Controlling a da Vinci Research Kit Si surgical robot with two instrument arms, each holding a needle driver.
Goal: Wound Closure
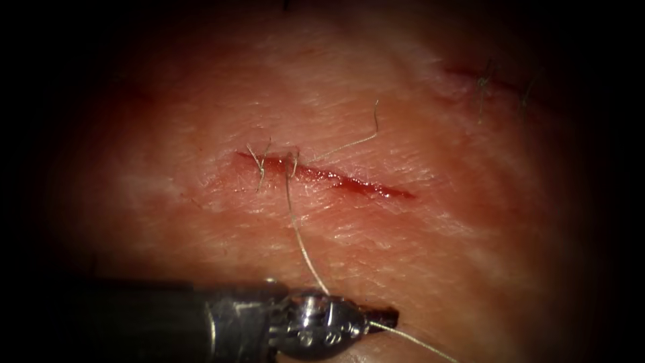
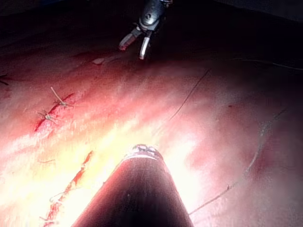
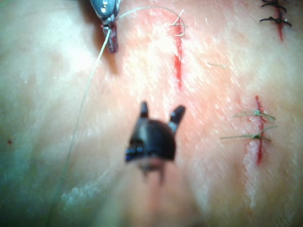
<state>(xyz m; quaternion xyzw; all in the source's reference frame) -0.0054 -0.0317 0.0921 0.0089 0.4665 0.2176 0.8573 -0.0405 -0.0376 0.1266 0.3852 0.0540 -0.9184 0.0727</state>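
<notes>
Pale tissue [image 1: 470, 269] all around, cut [image 1: 349, 181] slanting down toward endoscope right, 2 stitches at its left end. Left claw [image 1: 383, 316] clamped on the thread [image 1: 302, 249], below the cut; thread running up to the second stitch, a slack end trailing off right. Right claw [image 3: 161, 113] spread apart, holding nothing, well away from the cut, facing it; seen from the left wrist too [image 2: 137, 45]. No needle made out.
</notes>
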